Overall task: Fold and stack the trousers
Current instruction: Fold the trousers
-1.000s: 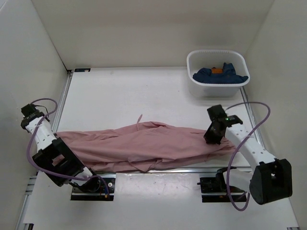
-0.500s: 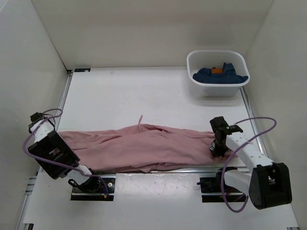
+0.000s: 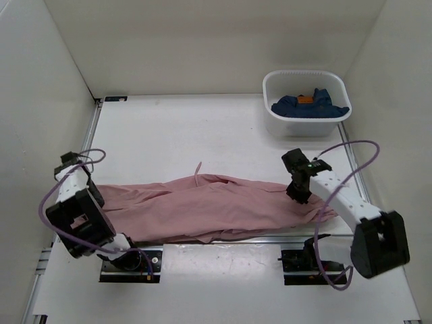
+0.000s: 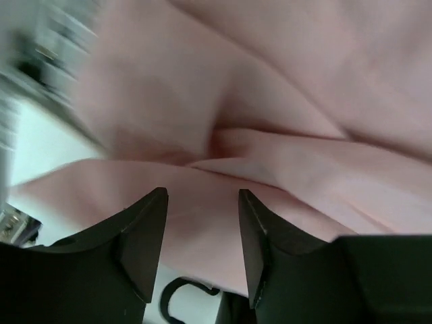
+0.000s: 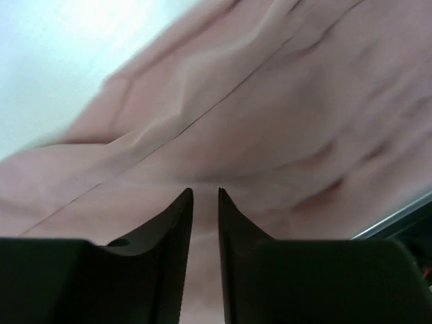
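Trousers [image 3: 216,206] spread lengthwise; left gripper [image 4: 201,196], right gripper [image 5: 204,192] over opposite ends.

Dusty-pink trousers [image 3: 223,206], navy garment [image 3: 312,108] with orange tag [image 3: 306,99], white tub [image 3: 304,73]

Navy garment [image 3: 309,106] in white bin [image 3: 304,128]

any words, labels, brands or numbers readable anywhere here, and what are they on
None can be read in any of the three views.
The small orange tag on the dark navy-blue garment in the white plastic bin: too small to read, if it carries print at all.
The dusty-pink soft-fabric trousers: no label or print shows, and both wrist views are blurred.
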You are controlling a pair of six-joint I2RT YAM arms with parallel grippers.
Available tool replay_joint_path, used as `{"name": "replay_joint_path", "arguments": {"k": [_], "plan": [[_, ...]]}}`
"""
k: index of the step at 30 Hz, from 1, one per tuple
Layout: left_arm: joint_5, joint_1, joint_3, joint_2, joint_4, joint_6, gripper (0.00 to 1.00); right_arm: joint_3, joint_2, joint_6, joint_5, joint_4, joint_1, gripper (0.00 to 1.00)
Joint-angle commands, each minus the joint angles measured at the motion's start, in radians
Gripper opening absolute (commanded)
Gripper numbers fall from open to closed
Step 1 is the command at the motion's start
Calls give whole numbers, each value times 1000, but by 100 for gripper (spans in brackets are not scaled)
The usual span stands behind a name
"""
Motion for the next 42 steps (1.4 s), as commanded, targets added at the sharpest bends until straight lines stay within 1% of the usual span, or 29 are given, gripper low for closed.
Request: {"name": "replay_joint_path", "arguments": {"k": [1, 2, 3, 5, 8, 9, 10, 12, 13, 15, 17, 18, 19, 21, 22, 25, 29, 30, 33, 36, 38, 39, 40, 42], "plan": [[-46, -41, -108, 66, 51, 1, 57, -60, 117, 45, -127, 123, -25, 24], [-56, -51, -120, 78, 106, 1, 57, -71, 139, 45, -153, 152, -53, 24], [-56, -64, -120, 101, 132, 1, 55, -71, 160, 32, -172, 180, -68, 22], [-56, -100, -108, 124, 193, 1, 54, -65, 238, 8, -170, 212, -119, 21], [50, -153, -10, 138, 203, 1, 54, 6, 330, -32, -100, 203, -195, 17], [80, -165, 14, 126, 203, 1, 54, 23, 356, -50, -47, 203, -215, 17], [103, -195, 34, 110, 203, 1, 55, 55, 367, -60, -26, 203, -254, 15], [145, -222, 76, 83, 203, 1, 58, 86, 398, -81, -2, 194, -291, 15], [154, -234, 85, 83, 179, 1, 59, 102, 409, -110, -2, 194, -315, 15], [193, -245, 122, 57, 120, 1, 65, 149, 430, -168, -11, 194, -324, 15], [193, -222, 143, 40, 50, 1, 69, 184, 444, -199, -21, 185, -325, 15], [193, -201, 144, 20, 40, 1, 70, 184, 444, -210, -35, 185, -315, 15], [193, -144, 144, 20, 40, 1, 71, 193, 435, -219, -35, 185, -315, 15], [193, -90, 153, 20, -22, 1, 71, 193, 412, -232, -35, 176, -315, 15], [202, -43, 142, 53, -45, 1, 71, 193, 400, -244, -35, 176, -315, 15], [213, 26, 75, 98, -52, 1, 71, 193, 380, -270, -26, 166, -315, 15], [232, 37, 53, 165, 17, 1, 74, 173, 370, -291, -26, 166, -315, 15], [255, 37, 65, 181, 17, 1, 75, 163, 370, -291, -26, 166, -315, 15], [298, 37, 79, 221, 5, 1, 75, 152, 361, -291, -14, 157, -315, 15], [283, 37, 41, 230, 19, 1, 69, 141, 341, -291, -5, 157, -315, 15], [251, 48, 9, 239, 39, 1, 61, 141, 332, -291, -5, 157, -315, 15], [242, 48, 9, 248, 48, 1, 55, 141, 332, -291, -5, 157, -315, 15], [242, 48, 9, 248, 48, 1, 37, 141, 332, -291, 4, 157, -315, 15], [231, 57, 9, 248, 57, 1, 14, 141, 323, -291, 5, 148, -315, 15]]}}
